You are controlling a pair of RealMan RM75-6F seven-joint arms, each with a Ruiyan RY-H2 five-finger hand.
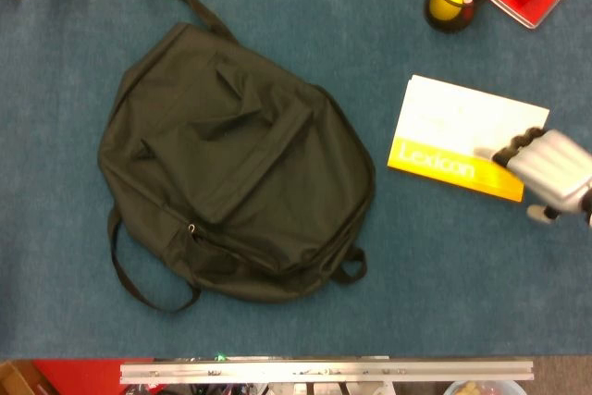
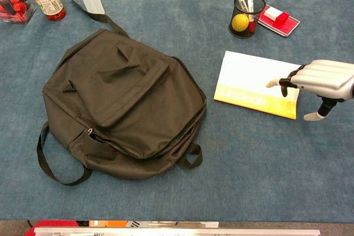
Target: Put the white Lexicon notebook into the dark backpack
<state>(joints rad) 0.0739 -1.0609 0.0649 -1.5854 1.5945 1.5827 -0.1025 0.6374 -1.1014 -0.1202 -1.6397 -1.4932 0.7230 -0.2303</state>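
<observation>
- Almost all of the task is left, as I read it: the white Lexicon notebook lies flat on the blue table, well to the right of the dark backpack and not touching it.
- The backpack lies flat with its front pocket up; I can see no open mouth on it. I judge it will have to be opened before anything goes in, though I can't tell the zip's state for certain.
- My right hand is at the notebook's edge farthest from the backpack. Its fingers are extended with the fingertips over the cover, and the thumb hangs down just off that edge.
- I can't tell whether the fingertips press the cover or hover just above it; nothing shows a grip, and the notebook isn't lifted.
- My left hand is in neither view.
- Beyond the notebook from me, to the right of the backpack, stand a pen cup and a red tray, both well apart from the hand.
</observation>
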